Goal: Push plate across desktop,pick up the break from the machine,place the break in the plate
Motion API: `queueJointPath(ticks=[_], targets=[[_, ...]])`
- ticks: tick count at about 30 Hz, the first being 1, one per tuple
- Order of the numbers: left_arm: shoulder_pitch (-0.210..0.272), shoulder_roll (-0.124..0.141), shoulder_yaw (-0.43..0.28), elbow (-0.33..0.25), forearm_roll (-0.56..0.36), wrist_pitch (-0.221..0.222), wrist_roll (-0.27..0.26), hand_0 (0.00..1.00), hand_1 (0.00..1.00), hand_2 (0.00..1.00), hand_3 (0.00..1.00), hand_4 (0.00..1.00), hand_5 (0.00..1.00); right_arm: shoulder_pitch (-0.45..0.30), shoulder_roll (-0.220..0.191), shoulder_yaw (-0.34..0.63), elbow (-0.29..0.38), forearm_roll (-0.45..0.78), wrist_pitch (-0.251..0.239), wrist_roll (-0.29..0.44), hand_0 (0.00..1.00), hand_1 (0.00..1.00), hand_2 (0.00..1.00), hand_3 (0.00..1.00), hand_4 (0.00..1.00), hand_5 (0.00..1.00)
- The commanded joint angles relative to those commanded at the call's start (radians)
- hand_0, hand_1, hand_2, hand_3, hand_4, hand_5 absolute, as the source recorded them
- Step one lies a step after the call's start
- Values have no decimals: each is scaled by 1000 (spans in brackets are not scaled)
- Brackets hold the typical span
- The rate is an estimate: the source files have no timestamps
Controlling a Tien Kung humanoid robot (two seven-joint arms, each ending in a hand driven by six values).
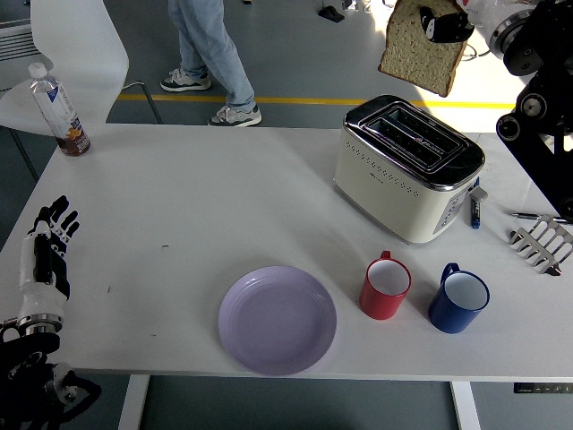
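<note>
Right hand (pixel 445 22) is being seen at the frame's top edge, fingers pinched on the bread slice (pixel 421 47), which is being held in the air above and clear of the toaster (pixel 407 175). Slice is hanging tilted, long axis roughly vertical, lower corner pointing down-right. Plate (pixel 277 319) is lying well apart, toward the near edge and to the hand's left, w/ the toaster between. So the coming move is judged to be a carry down and leftward, slice being laid flat. Left hand (pixel 49 255) is resting w/ fingers spread, empty, at the table's (pixel 179 215) left edge. Red mug (pixel 387 287) and blue mug (pixel 458 300) are standing just right of the plate, so clearance there is being kept in mind.
</note>
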Motion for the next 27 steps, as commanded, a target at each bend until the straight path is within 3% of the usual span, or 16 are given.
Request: queueJointPath(ticks=[4, 7, 13, 15, 21, 27], targets=[[5, 0, 0, 1, 0, 1, 0, 851, 860, 905, 809, 515, 998, -17, -41, -52, 143, 159, 65, -7, 294, 318, 385, 443, 346, 98], [8, 0, 3, 2, 0, 0, 0, 850, 860, 905, 809, 515, 998, -28, -67, -118, 202, 284, 118, -8, 291, 314, 383, 443, 334, 102], [16, 0, 4, 6, -2, -1, -2, 850, 860, 905, 809, 515, 998, -34, -55, -268, 215, 467, 148, -5, 283, 312, 380, 442, 329, 111], [17, 0, 4, 6, -2, -1, -2, 850, 860, 905, 809, 515, 998, -35, -53, -286, 214, 476, 149, -4, 283, 312, 380, 442, 329, 111], [19, 0, 8, 6, -1, -3, -2, 850, 860, 905, 809, 515, 998, -50, -16, -457, 212, 531, 161, 0, 283, 308, 378, 438, 317, 125], [21, 0, 4, 6, -2, -2, -1, 849, 860, 905, 809, 515, 998, -89, 37, -506, 197, 532, 152, -1, 283, 308, 378, 438, 317, 127]])
